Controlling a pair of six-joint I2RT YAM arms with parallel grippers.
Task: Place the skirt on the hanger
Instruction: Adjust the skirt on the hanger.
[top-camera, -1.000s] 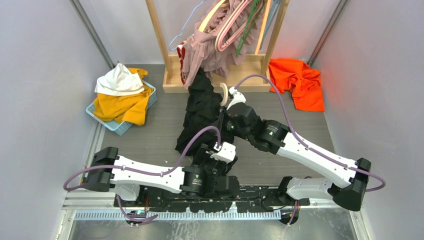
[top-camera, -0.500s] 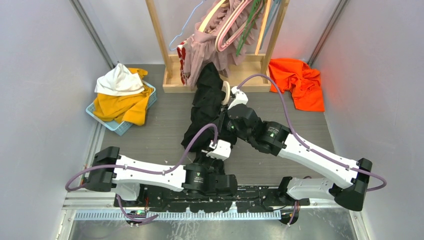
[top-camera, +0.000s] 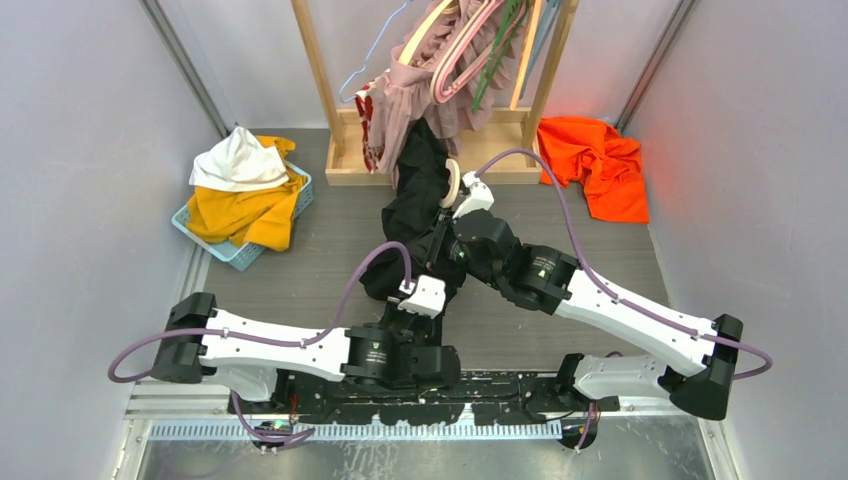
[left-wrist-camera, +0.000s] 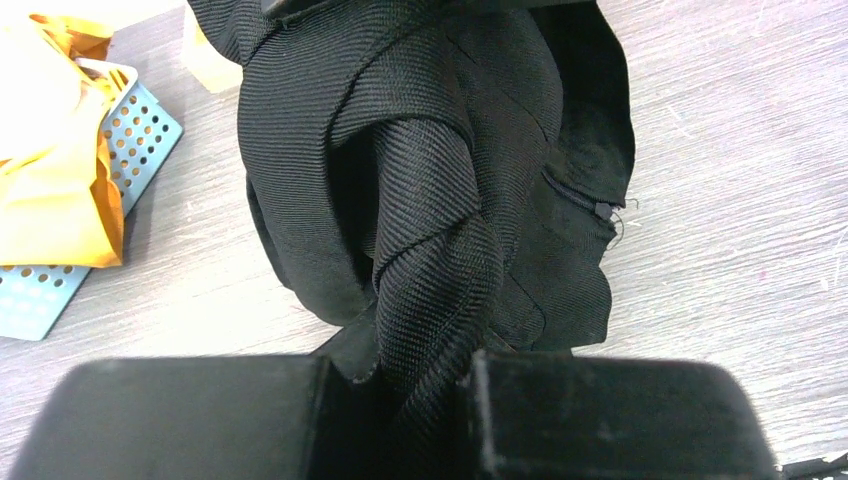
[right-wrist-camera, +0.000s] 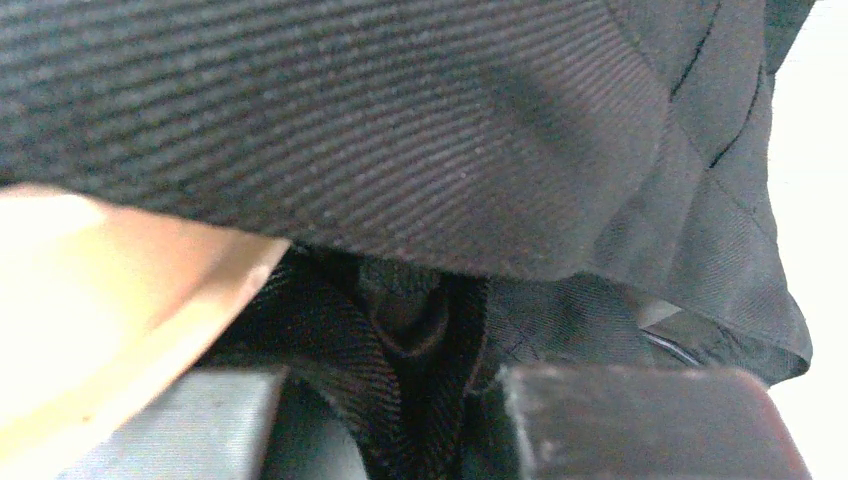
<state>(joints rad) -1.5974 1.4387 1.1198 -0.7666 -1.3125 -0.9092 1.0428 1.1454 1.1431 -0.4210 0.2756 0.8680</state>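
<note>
Skirt (top-camera: 415, 190) of black twill stretched across the middle of the bench (top-camera: 300, 260), its far edge reaching the wooden rack (top-camera: 345, 170). Bare bench lay between it and the blue basket (top-camera: 222, 250) at left. The left fingers (left-wrist-camera: 510, 410) pinched its near folds. The right fingers (right-wrist-camera: 540, 420) clamped fabric beside the cream hanger (top-camera: 451, 186). More bare bench separated it from the orange garment (top-camera: 595, 165).

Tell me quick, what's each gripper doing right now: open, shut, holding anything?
Left gripper: closed on a twisted fold of the black skirt.
Right gripper: closed on the black skirt, with the pale hanger right beside it.
</note>
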